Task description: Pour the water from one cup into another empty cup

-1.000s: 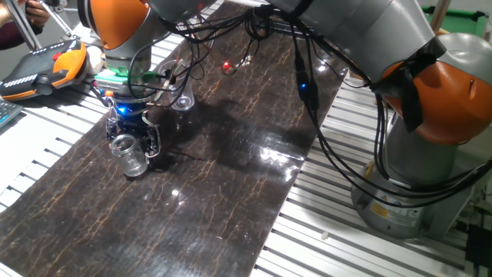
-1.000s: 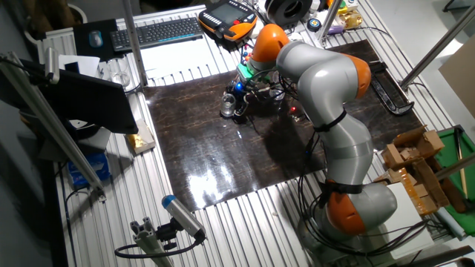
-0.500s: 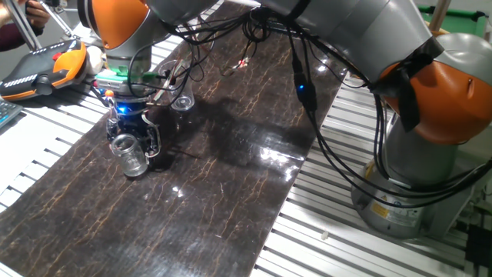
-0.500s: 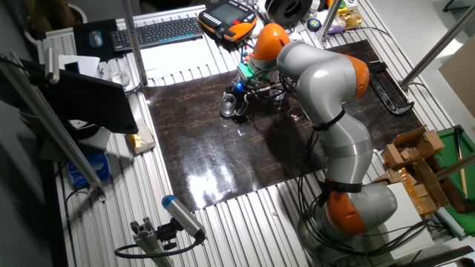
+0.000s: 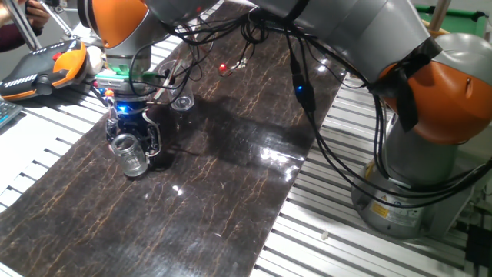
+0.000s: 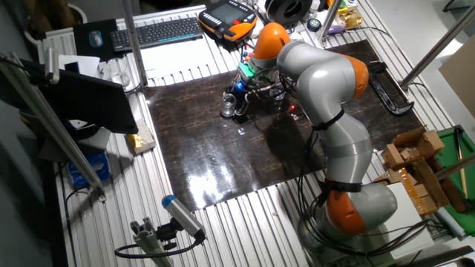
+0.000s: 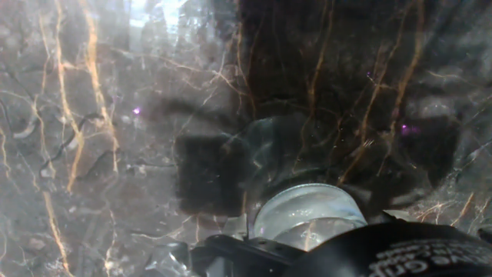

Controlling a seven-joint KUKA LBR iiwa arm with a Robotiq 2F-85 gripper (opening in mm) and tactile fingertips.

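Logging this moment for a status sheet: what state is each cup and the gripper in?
Short glass: upright on the dark mat, between the fingers; water level unclear.
Taller cup: standing on the mat behind the hand, free; contents unclear.
Gripper: lowered around the short glass; whether it is clamped cannot be told.

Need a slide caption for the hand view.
Hand view: glass tumbler at the gripper, above the dark marbled tabletop.

Glossy dark marble-look mat [image 5: 223, 177]; clear glass tumbler [image 5: 131, 156]; ribbed metal table [image 5: 323, 231]
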